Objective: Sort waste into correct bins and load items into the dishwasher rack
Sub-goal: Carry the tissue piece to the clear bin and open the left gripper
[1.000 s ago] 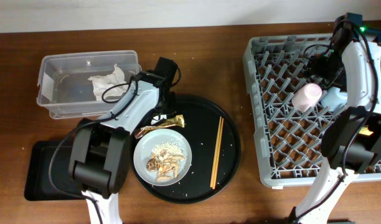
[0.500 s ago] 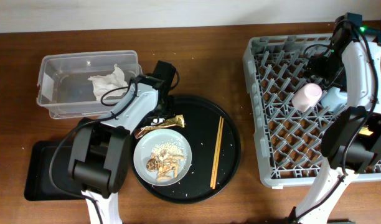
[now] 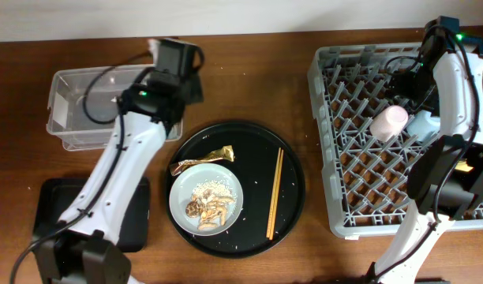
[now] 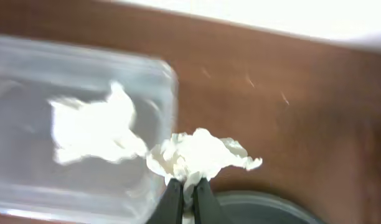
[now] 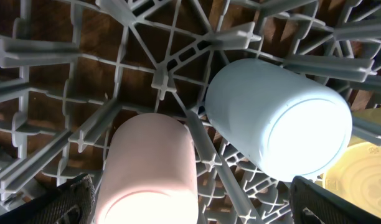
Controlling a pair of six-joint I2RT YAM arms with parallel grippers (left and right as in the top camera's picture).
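Tissue (image 4: 200, 155) pinched in left gripper (image 4: 187, 190) — at tub (image 4: 167, 93) edge.

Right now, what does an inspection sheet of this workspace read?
Surface: brown wooden table.
Job's things: pink cup and light blue cup in the dishwasher rack, yellow-green bowl beside them; plate of food scraps, foil wrapper and chopsticks on the round black tray; one tissue in the clear tub.
Clutter: stray rice grains on that tray.
Grippers: left gripper shut on a second crumpled tissue; right gripper open over the cups.
Cables: black loops along both arms.
Surroundings: pale wall strip.
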